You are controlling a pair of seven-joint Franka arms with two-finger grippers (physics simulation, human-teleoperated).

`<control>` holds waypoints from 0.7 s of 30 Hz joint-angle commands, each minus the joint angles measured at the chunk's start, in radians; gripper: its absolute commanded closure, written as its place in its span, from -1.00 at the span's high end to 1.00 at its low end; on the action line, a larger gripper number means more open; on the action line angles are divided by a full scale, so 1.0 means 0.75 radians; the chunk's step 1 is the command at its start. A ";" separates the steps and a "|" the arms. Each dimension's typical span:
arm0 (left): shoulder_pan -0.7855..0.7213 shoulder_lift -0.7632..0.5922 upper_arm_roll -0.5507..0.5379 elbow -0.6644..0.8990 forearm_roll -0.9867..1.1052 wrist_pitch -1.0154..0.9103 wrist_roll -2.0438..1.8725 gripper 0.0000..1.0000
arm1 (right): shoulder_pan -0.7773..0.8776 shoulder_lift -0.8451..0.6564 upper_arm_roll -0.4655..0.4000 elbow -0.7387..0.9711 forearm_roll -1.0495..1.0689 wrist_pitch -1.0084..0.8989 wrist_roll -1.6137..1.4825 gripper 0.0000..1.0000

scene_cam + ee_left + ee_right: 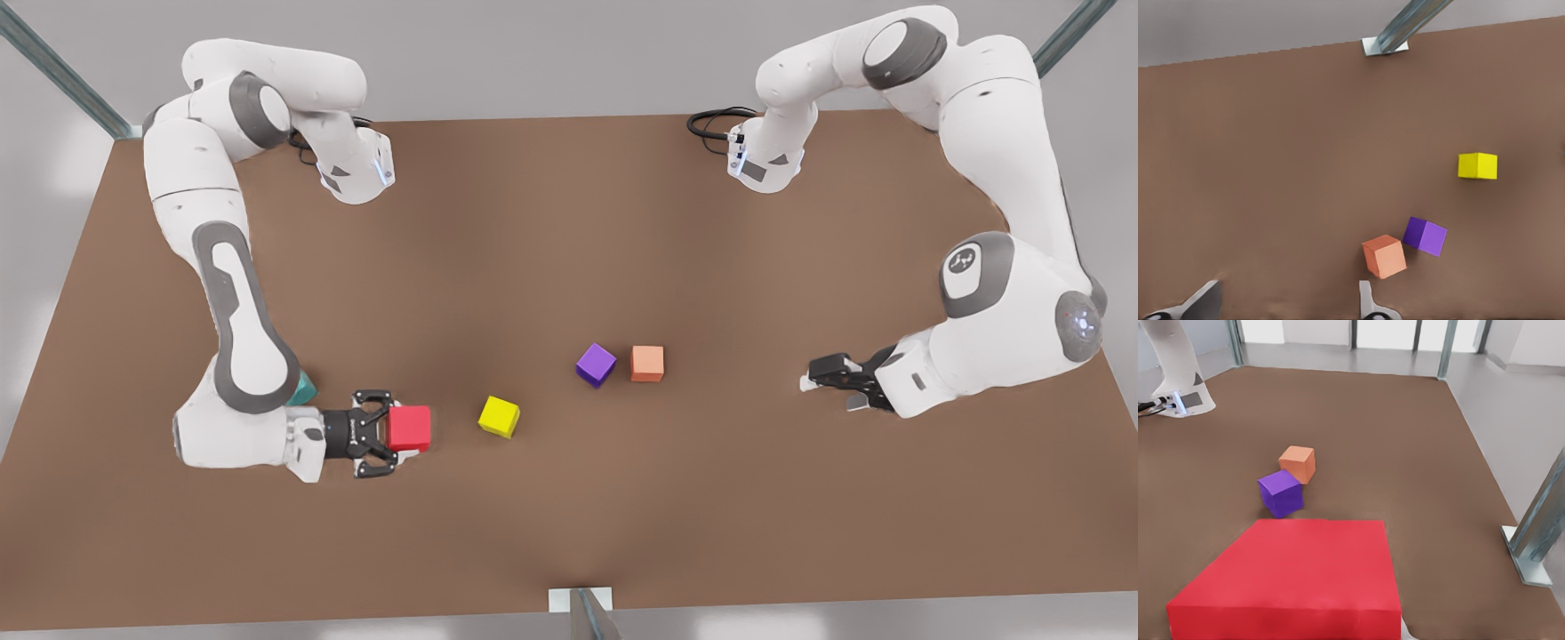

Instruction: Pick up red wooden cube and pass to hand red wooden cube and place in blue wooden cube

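While matte red wooden cube sits clamped, right hand grips.

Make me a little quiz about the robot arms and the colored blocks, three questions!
1. True or false: the right gripper is shut on the red wooden cube.
2. Which cube lies closest to the purple cube? A) yellow cube B) orange cube C) red wooden cube
3. Fill in: the left gripper, waiting at the front view's right, has its fingers ____.
Key: 1 true; 2 B; 3 open.
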 commanded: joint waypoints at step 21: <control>-0.611 -0.410 0.835 -0.450 -0.174 -0.111 0.077 1.00 | -0.130 -0.404 -0.195 -0.733 -1.076 0.531 0.415 0.08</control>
